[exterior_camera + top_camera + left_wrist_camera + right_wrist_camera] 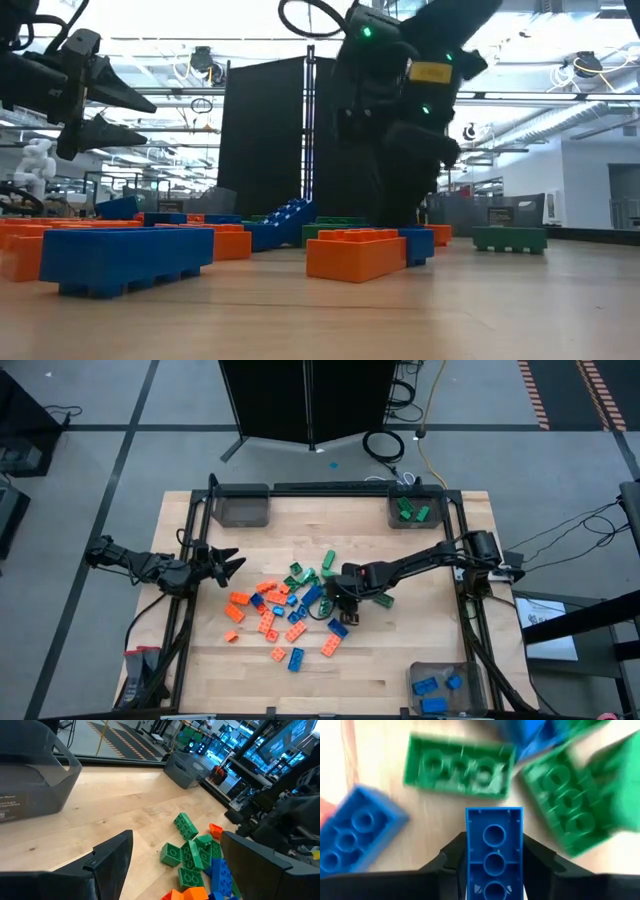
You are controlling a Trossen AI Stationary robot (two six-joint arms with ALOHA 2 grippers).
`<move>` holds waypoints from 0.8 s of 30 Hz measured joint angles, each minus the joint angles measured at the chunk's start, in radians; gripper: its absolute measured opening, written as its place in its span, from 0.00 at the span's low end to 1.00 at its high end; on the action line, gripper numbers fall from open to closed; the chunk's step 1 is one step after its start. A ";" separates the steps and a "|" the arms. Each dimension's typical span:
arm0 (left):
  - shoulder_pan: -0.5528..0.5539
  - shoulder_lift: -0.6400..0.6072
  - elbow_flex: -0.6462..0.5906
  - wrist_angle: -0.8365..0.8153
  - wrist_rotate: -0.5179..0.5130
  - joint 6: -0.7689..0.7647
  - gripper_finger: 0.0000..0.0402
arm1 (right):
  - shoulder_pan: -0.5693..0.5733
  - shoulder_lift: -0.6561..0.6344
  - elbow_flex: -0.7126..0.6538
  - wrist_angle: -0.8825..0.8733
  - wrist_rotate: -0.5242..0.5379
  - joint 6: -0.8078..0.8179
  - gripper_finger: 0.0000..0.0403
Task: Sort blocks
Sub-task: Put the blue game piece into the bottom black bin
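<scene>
The blue block [494,851] between the right claw [494,862] fingers is cut off by the picture's lower edge. Green blocks [458,765] around it are blurred. From above, this claw's tips can be seen.

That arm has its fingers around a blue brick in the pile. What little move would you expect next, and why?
Probably a short lift straight up. The right gripper has a finger on each side of a blue brick, low in the pile with green bricks close by. The bin already holding blue bricks sits at the table's near right corner.
</scene>
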State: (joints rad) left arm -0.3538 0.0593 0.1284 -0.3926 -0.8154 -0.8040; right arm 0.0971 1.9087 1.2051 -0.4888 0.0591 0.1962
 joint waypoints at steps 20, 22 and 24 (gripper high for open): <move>0.000 0.000 0.000 0.000 0.000 -0.001 0.76 | 0.370 -0.351 0.387 -0.950 0.095 0.652 0.29; 0.000 0.000 0.000 0.000 0.000 -0.001 0.76 | 0.474 -0.382 0.365 -0.980 0.096 0.842 0.29; 0.000 0.000 0.000 0.000 0.000 -0.001 0.76 | 0.579 -0.400 0.339 -0.981 0.096 1.026 0.29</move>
State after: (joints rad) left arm -0.3538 0.0589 0.1280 -0.3927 -0.8154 -0.8047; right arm 0.6757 1.5088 1.5442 -1.4696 0.1550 1.2226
